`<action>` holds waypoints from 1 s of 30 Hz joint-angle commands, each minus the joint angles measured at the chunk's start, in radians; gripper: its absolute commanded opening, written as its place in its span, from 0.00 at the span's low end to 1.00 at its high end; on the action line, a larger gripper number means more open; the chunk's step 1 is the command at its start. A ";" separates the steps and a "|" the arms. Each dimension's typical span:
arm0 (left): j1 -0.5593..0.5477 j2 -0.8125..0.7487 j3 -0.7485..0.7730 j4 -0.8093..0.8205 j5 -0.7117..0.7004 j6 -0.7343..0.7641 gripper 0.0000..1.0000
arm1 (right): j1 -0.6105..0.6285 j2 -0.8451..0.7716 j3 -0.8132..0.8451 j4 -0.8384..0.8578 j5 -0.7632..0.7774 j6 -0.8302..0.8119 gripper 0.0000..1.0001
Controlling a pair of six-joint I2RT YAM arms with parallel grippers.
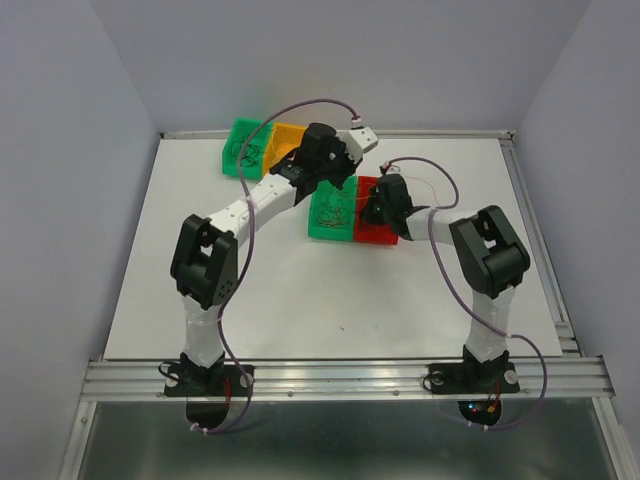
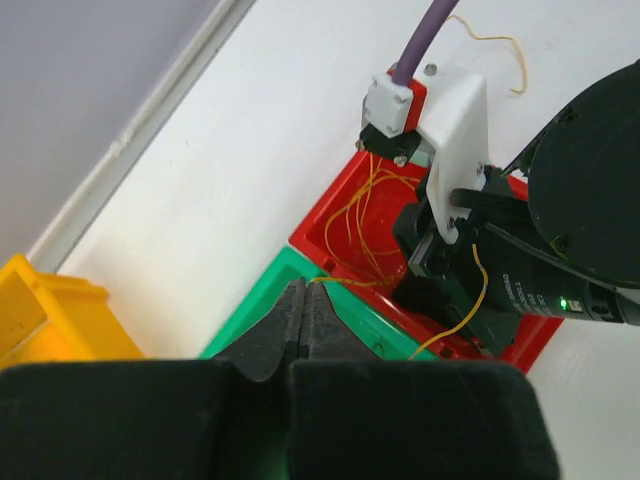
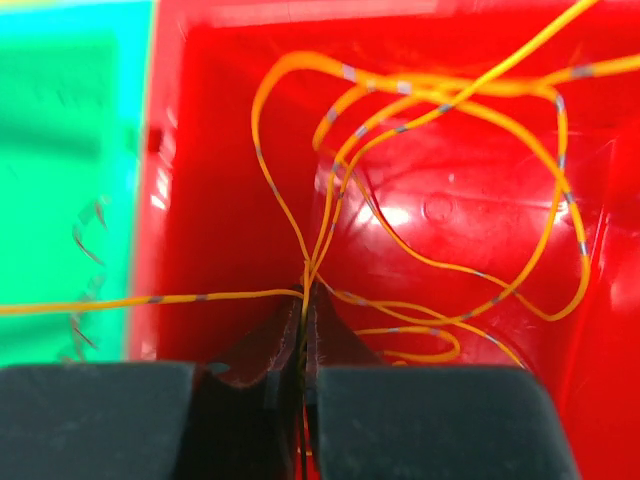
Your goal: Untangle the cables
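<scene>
You are looking down on a white table (image 1: pixel 300 290) boxed in by plain, pale lilac-grey panels: a left wall (image 1: pixel 50 200), a far wall (image 1: pixel 340 60) and a right wall (image 1: pixel 600 180). A ribbed aluminium rail (image 1: pixel 340 375) runs along the table's near edge, and a thinner metal strip (image 1: pixel 535 230) runs along its right edge. The light is soft and even.

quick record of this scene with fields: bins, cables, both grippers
bins: red bin and green bin side by side mid-table; second green bin and orange bin at the back
cables: yellow cables looped in the red bin, one strand running out over the green bin
right gripper: shut on yellow cables inside the red bin
left gripper: shut on one of the yellow cables well above the green bin
</scene>
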 commanded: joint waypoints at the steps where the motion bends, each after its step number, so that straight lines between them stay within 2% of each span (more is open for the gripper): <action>1: 0.007 -0.150 -0.092 0.018 0.043 -0.021 0.00 | 0.038 -0.022 -0.068 0.019 0.169 0.066 0.00; 5: 0.007 -0.197 -0.188 0.060 0.066 -0.042 0.00 | 0.067 0.008 -0.073 0.019 0.228 0.080 0.01; 10: 0.009 -0.187 -0.188 0.072 0.091 -0.071 0.00 | 0.069 -0.035 -0.094 0.031 0.250 0.068 0.01; 12: 0.007 -0.179 -0.171 0.069 0.095 -0.073 0.00 | 0.069 -0.080 -0.099 0.030 0.255 0.055 0.07; 14: 0.007 -0.178 -0.166 0.071 0.112 -0.084 0.00 | 0.069 -0.112 -0.105 0.030 0.256 0.040 0.20; 17: 0.007 -0.159 -0.163 0.075 0.164 -0.103 0.00 | 0.068 -0.170 -0.105 0.010 0.267 0.026 0.30; 23: 0.007 -0.129 -0.156 0.074 0.167 -0.113 0.00 | 0.069 -0.189 -0.095 -0.010 0.239 0.014 0.43; 25: 0.009 -0.127 -0.160 0.075 0.163 -0.111 0.00 | 0.069 -0.199 -0.101 -0.013 0.236 0.014 0.45; 30: 0.009 -0.115 -0.154 0.080 0.163 -0.122 0.00 | 0.071 -0.303 -0.148 -0.016 0.236 0.011 0.55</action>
